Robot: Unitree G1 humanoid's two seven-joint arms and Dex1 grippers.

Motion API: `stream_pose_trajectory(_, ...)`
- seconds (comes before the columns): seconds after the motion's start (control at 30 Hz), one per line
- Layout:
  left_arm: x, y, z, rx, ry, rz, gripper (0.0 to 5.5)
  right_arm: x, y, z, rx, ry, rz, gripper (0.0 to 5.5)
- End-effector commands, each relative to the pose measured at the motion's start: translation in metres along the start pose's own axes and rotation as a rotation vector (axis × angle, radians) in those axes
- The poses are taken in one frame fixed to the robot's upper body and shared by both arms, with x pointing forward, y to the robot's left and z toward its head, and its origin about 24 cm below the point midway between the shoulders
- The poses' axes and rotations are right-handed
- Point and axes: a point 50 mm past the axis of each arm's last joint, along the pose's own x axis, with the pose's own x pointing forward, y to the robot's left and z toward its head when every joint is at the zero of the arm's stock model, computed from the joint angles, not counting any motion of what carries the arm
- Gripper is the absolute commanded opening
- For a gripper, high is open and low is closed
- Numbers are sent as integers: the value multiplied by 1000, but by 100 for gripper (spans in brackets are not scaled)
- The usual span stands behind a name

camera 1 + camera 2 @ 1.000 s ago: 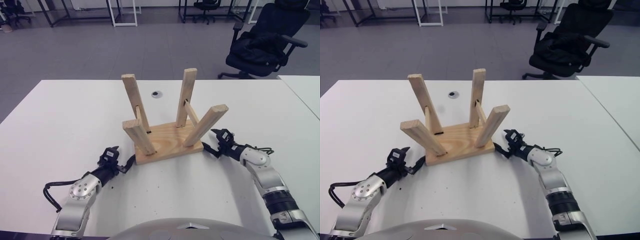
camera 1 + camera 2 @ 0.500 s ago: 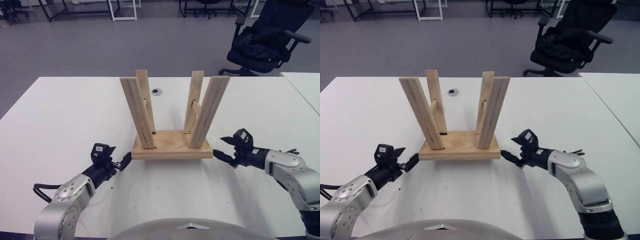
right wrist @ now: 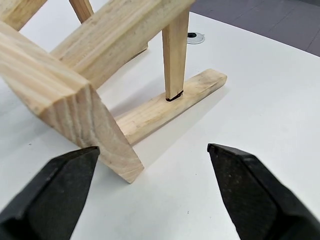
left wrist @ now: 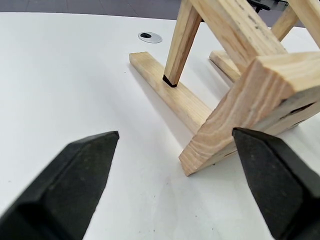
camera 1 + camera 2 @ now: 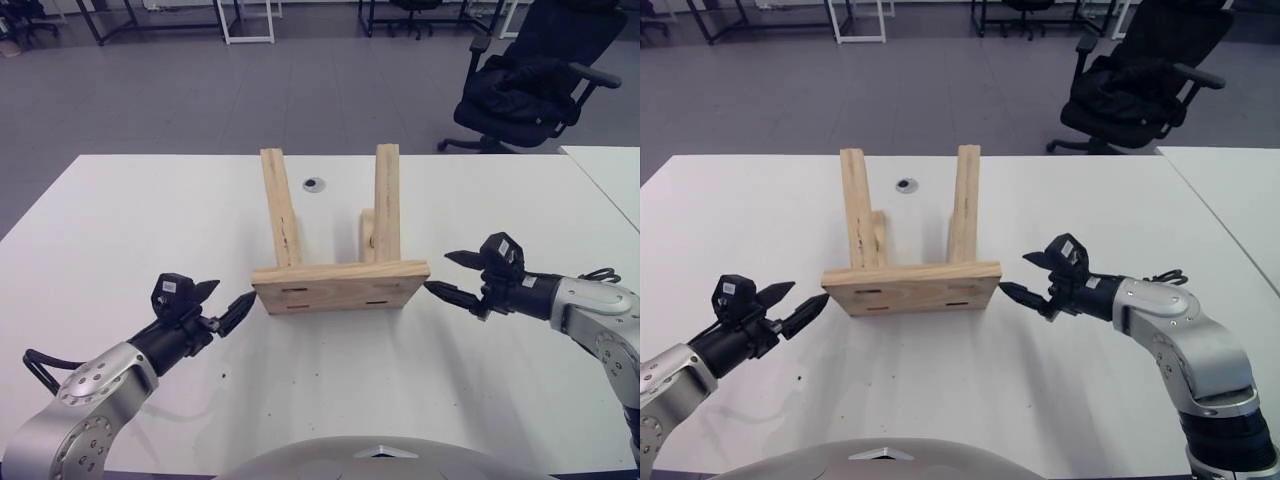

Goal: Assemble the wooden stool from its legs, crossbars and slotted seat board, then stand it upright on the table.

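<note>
Left gripper [image 5: 226, 296]: jaws apart, gripping nothing, tips just beside the left end of the seat board [image 5: 340, 286]. Right gripper [image 5: 440, 272]: jaws apart, gripping nothing, tips just beside the board's right end. The stool [image 5: 386, 200] lies on its side mid-table [image 5: 120, 220], with the seat board on edge, slotted face toward the robot and long axis left–right. Its legs [image 5: 276, 205] point away from the robot toward the cable port [image 5: 314, 185].

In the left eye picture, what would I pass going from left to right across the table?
Left gripper, open → wooden stool, lying on its side → right gripper, open.
</note>
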Motion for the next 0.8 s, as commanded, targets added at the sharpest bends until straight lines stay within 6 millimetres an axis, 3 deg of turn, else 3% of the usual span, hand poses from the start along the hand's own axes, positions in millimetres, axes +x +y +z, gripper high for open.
stream_pose_trajectory(0.03,-9,-6,-8,95,159,-260,423,2,15,4,-126,-5,208,408)
stream_pose_trajectory(0.13,-24,29,-20,267,414,-281,423,-13,-7,-1,-234,102,177,408)
stream_pose_trajectory(0.2,-22,38,-23,305,466,-367,423,-17,-8,-6,-274,168,256,408)
stream_pose_trajectory(0.4,25,32,5,482,276,-528,423,21,0,-2,-335,95,446,408)
stream_pose_trajectory(0.5,36,30,14,551,256,-571,428,36,3,-4,-349,74,460,358)
stream_pose_trajectory(0.8,49,23,15,540,200,-637,281,45,-1,-6,-418,76,462,197)
